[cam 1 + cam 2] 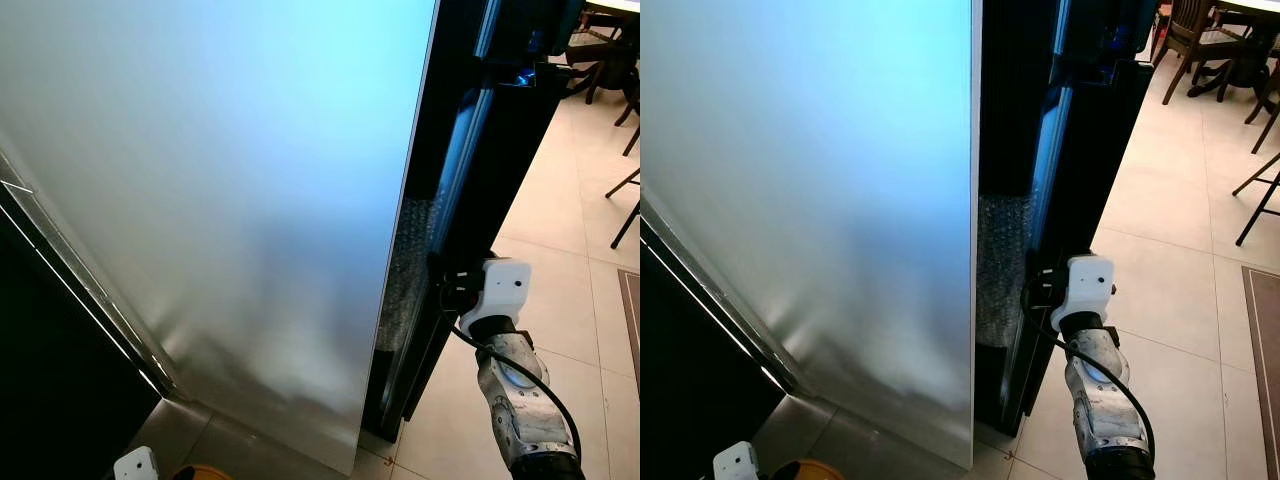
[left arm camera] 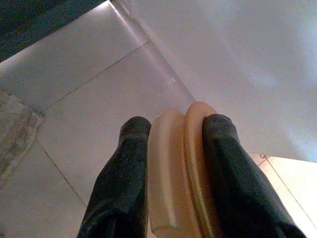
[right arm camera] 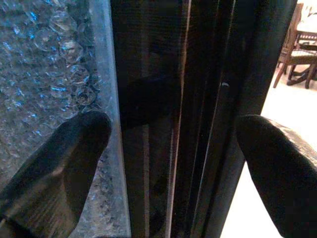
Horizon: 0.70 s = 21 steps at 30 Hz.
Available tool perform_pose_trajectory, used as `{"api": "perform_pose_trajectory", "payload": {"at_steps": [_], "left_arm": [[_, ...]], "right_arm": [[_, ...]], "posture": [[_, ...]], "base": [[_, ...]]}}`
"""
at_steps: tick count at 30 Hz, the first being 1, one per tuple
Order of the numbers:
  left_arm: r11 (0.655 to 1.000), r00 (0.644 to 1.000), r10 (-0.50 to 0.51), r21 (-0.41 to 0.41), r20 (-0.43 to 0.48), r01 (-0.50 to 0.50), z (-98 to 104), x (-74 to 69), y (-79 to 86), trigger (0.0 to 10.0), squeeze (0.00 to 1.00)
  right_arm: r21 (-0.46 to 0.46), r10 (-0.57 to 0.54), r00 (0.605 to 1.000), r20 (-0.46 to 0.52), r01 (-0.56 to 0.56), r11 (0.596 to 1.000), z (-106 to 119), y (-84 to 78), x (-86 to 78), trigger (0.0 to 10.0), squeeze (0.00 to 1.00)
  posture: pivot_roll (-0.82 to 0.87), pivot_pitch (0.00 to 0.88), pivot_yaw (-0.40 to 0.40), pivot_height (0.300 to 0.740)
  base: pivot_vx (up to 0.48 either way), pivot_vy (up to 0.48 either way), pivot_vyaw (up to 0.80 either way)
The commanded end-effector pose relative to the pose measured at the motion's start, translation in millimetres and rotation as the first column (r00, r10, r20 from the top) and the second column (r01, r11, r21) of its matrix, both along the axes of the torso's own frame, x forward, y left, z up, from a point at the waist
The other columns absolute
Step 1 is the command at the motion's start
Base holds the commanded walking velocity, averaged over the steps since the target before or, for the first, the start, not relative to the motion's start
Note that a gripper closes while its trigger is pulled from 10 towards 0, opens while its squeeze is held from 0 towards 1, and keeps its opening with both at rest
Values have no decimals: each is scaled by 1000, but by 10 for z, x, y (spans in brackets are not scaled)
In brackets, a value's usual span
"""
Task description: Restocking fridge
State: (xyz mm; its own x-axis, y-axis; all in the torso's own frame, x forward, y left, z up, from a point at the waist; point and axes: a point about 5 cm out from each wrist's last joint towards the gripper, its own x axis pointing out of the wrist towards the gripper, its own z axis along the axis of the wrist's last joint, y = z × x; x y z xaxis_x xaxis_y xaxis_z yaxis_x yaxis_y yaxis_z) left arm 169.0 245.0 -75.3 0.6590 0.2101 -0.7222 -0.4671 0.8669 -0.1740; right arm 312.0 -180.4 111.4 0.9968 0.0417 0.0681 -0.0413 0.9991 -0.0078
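While the right gripper (image 3: 171, 148) stands wide, fingers straddling the dark fridge door edge (image 3: 198, 99), it should seat fully before pulling. Left gripper (image 2: 171, 163): clamped on a cream lidded container (image 2: 178, 168), low at near left. Bubble wrap (image 1: 998, 270) alongside. Beige tiled floor (image 1: 1170, 290); wooden chairs (image 1: 1190, 40) far right.

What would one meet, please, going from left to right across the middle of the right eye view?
Silver panel → bubble wrap → black fridge edge → right gripper at that edge → tiled floor → chair legs.
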Motion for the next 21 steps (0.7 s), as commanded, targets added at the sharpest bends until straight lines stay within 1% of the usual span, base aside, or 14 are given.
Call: {"api": "perform_pose_trajectory", "payload": {"at_steps": [1, 3, 10, 21], "left_arm": [[1000, 1000, -15, 16, -18, 15, -11, -42, 30, 10000, 0], [1000, 1000, -18, 15, -21, 18, -14, -46, 28, 10000, 0], [1000, 999, -24, 13, -25, 24, -20, -51, 20, 10000, 0], [999, 999, -29, 11, -27, 30, -20, -43, 11, 10000, 0]], "right_arm": [[6, -15, 1000, 1, 15, 1000, -17, -14, 7, 10000, 0], [4, -32, 999, -1, 32, 999, -25, -34, -1, 10000, 0], [-6, -102, 994, -31, 101, 995, -137, -155, -111, 10000, 0], [-22, -215, 976, -25, 214, 977, -158, -335, -176, 10000, 0]], "posture": [[22, 33, 47, 740], [22, 33, 47, 740], [22, 33, 47, 740], [19, 30, 49, 740]], "base": [[0, 0, 0], [0, 0, 0], [0, 0, 0], [0, 0, 0]]}}
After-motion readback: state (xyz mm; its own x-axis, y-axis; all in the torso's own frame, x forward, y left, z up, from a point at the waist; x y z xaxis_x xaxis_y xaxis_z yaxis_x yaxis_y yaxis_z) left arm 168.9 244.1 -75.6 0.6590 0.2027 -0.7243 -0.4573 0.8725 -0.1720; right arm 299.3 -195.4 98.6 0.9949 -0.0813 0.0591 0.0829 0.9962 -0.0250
